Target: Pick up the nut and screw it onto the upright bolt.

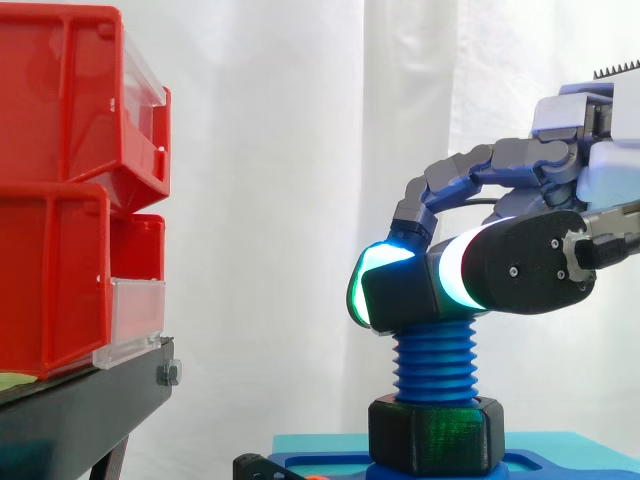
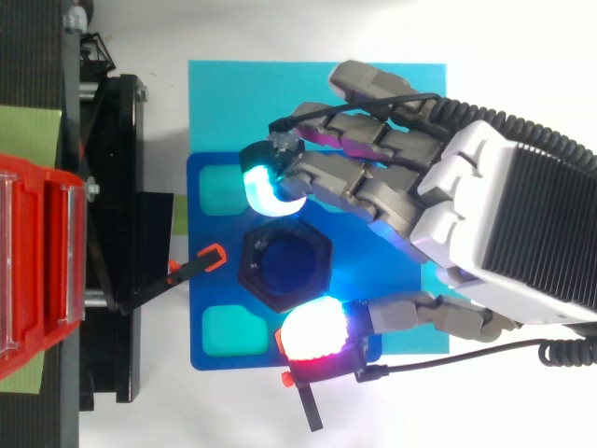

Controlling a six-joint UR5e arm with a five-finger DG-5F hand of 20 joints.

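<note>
The side view shows the black nut (image 1: 435,432) at the top of the upright blue bolt (image 1: 435,355), with the hand (image 1: 530,260) level with the bolt's top; the top view shows its glowing pads (image 2: 266,185) parted either side, clasping the nut.

White table (image 2: 280,28) (seemingly), cyan mat (image 2: 224,103)

Side view looks level and close across the upright blue bolt (image 1: 435,360); top view looks straight down on the same bolt.
</note>
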